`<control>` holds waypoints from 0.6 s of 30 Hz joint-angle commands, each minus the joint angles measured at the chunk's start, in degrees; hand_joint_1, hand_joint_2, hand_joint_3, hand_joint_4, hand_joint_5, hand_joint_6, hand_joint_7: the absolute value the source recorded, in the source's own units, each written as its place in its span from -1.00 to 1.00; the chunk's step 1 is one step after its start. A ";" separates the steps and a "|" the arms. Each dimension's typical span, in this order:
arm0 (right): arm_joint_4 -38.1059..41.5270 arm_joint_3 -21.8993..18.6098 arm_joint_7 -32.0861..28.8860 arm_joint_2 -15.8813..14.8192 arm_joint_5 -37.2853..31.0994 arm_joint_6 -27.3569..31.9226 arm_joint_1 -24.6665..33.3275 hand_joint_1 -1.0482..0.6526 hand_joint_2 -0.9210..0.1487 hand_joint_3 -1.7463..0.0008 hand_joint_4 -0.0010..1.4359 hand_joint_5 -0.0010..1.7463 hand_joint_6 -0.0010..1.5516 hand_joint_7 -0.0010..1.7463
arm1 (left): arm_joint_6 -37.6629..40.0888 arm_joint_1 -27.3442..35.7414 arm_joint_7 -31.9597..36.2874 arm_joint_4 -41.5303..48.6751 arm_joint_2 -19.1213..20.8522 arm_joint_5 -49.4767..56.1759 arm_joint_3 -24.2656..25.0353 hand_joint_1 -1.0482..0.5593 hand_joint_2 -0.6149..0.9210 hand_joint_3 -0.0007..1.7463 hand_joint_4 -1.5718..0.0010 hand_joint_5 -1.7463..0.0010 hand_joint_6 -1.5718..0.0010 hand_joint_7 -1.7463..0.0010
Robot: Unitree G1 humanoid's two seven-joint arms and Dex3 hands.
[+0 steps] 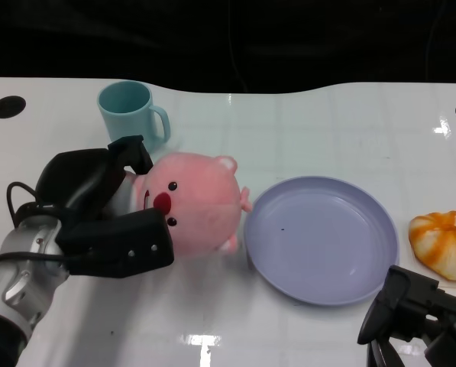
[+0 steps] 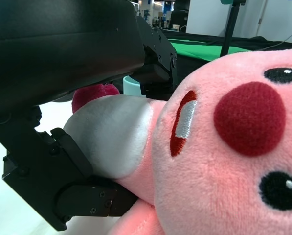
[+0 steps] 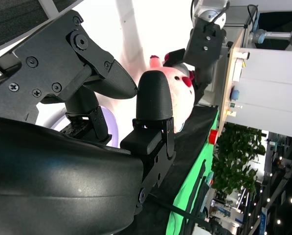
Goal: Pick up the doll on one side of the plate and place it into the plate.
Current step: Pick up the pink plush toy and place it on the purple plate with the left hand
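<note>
A pink plush doll (image 1: 193,200) with a red nose lies just left of the lavender plate (image 1: 365,264), the tuft on its head next to the plate's rim. My left hand (image 1: 105,214) grips the doll from its left side, with black fingers above and below it. In the left wrist view the doll (image 2: 224,161) fills the picture, pressed between the fingers (image 2: 62,191). My right hand (image 1: 415,317) hovers at the near right, in front of the plate, its fingers (image 3: 153,105) closed and holding nothing. The right wrist view shows the doll (image 3: 182,100) in the distance.
A teal mug (image 1: 128,111) stands behind the doll and close to my left hand. An orange and white bun-like toy (image 1: 444,243) lies right of the plate. The white table's far edge borders a dark background.
</note>
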 commanded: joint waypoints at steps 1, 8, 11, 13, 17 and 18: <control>0.11 -1.01 0.27 -0.85 0.54 -0.83 0.09 -0.02 -0.10 -0.58 -0.03 1.00 -0.24 0.78 | 3.35 -0.67 -3.16 -4.80 -0.71 -0.34 0.70 0.08 0.39 0.36 -0.19 -1.00 0.08 -1.00; -1.07 -1.49 0.26 -0.99 1.09 1.11 0.28 0.03 -0.09 -0.64 -0.03 1.00 -0.25 0.77 | 6.88 -4.05 -7.51 -8.03 -4.80 -0.39 0.34 0.05 0.38 0.41 -0.19 -1.00 0.07 -1.00; -0.32 -1.43 0.83 -0.92 1.33 0.40 0.14 0.03 -0.10 -0.65 -0.03 1.00 -0.25 0.78 | 7.26 -5.66 -7.72 -6.80 -7.33 -0.33 -0.23 0.02 0.37 0.44 -0.21 -1.00 0.02 -1.00; 0.01 -1.41 0.95 -0.73 1.41 0.29 0.13 0.03 -0.10 -0.64 -0.03 1.00 -0.25 0.78 | 7.17 -6.63 -7.53 -5.75 -8.76 0.05 -0.93 0.01 0.36 0.44 -0.22 -1.00 0.01 -1.00; 0.63 -1.39 0.69 -0.46 0.86 -0.42 0.05 0.03 -0.09 -0.64 -0.03 1.00 -0.24 0.79 | 6.93 -8.36 -7.03 -3.32 -10.96 1.35 -3.00 0.02 0.36 0.40 -0.21 -1.00 0.03 -1.00; 0.59 -1.38 0.61 -0.41 0.95 -0.22 0.07 0.02 -0.08 -0.64 -0.03 1.00 -0.24 0.79 | 6.94 -8.69 -7.00 -2.78 -11.45 1.39 -3.32 0.02 0.36 0.39 -0.20 -1.00 0.05 -1.00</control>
